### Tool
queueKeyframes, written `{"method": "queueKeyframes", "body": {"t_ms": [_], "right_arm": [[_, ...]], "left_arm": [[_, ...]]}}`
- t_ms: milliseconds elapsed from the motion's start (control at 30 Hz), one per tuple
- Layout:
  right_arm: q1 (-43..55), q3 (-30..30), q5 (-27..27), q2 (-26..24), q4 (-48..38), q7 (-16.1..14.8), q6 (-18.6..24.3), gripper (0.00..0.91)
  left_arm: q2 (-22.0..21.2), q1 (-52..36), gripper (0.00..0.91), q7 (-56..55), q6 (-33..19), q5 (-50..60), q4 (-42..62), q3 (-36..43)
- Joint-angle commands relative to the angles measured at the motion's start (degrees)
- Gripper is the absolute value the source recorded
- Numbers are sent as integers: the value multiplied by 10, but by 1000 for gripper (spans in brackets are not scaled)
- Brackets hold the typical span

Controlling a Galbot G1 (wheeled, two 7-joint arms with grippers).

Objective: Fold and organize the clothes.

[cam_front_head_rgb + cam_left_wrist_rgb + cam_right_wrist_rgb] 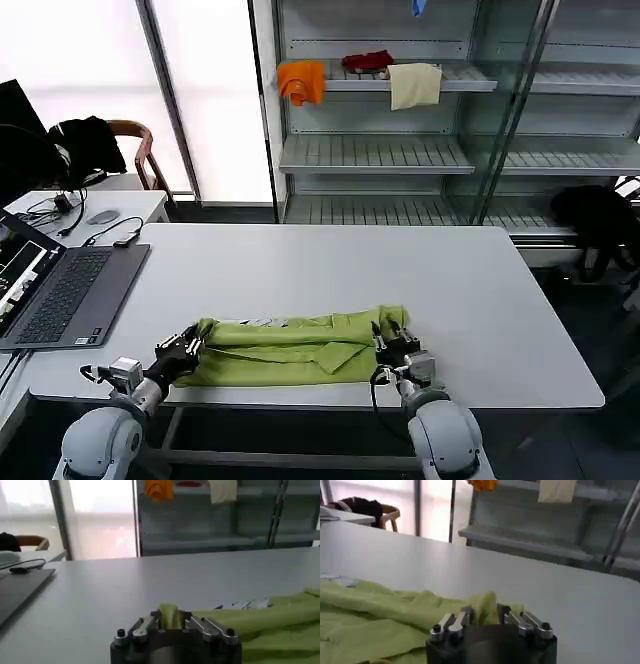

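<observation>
Left end effector (186,349) clenched on the left end of the lime-green T-shirt (290,350). Shirt: soft, creased cotton, folded into a long band near the front edge of the smooth white table (330,260). Right end effector (392,337) clenched on its right end.

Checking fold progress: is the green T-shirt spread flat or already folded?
Folded. The T-shirt lies as a narrow layered strip along the table's near edge, the left gripper and right gripper each pinching one end.
</observation>
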Motion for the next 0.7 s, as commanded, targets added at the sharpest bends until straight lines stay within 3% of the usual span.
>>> {"method": "queueKeyframes", "body": {"t_ms": [33,233,467,567,700], "right_arm": [[-8,8,-66,-2,1,5,9,907],[-9,23,-46,-12,3,-2,10,907],[17,50,192,-55,28,10,-4,907],[38,62,249,-77,20,15,-2,907],[57,73,268,-100,11,13,0,907]], "left_arm": [[-2,9,907,-8,0,17,-5,-3],[-11,16,907,-36,2,-8,-23,-11],[-44,52,907,-108,1,-13,-50,-12],[-61,60,907,-127,-4,-17,-53,-9],[-75,67,907,-132,-16,-18,-51,-4]]}}
